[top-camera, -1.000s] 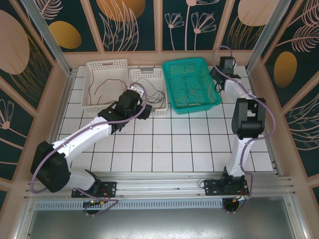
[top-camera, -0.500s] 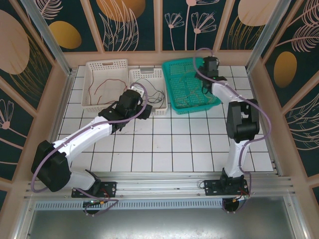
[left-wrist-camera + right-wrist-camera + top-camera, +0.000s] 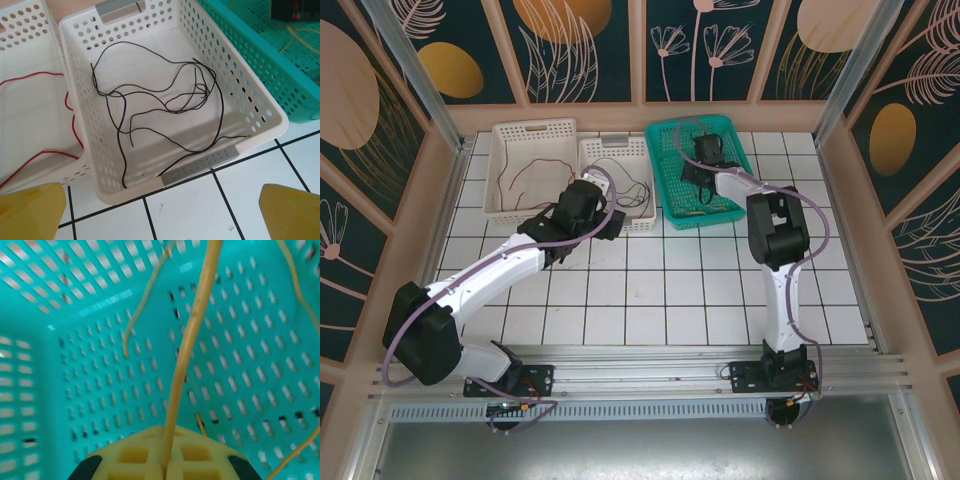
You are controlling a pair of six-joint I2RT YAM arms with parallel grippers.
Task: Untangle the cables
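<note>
Right gripper [image 3: 165,460] is pinched shut on the yellow cable [image 3: 192,340] inside the teal basket [image 3: 75,365]. Lifting fast could, I reckon, snag loose strands on the perforations. Left gripper [image 3: 160,212] hangs spread before the black cable [image 3: 222,117].

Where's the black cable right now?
The black cable lies loose in the small white basket, mid-frame in the left wrist view, between the red cable on its left and the teal basket on its right.

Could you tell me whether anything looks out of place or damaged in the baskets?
Nothing stands out: the black cable lies looped inside its white basket, and the right fingers pinch a yellow cable over the teal basket.
</note>
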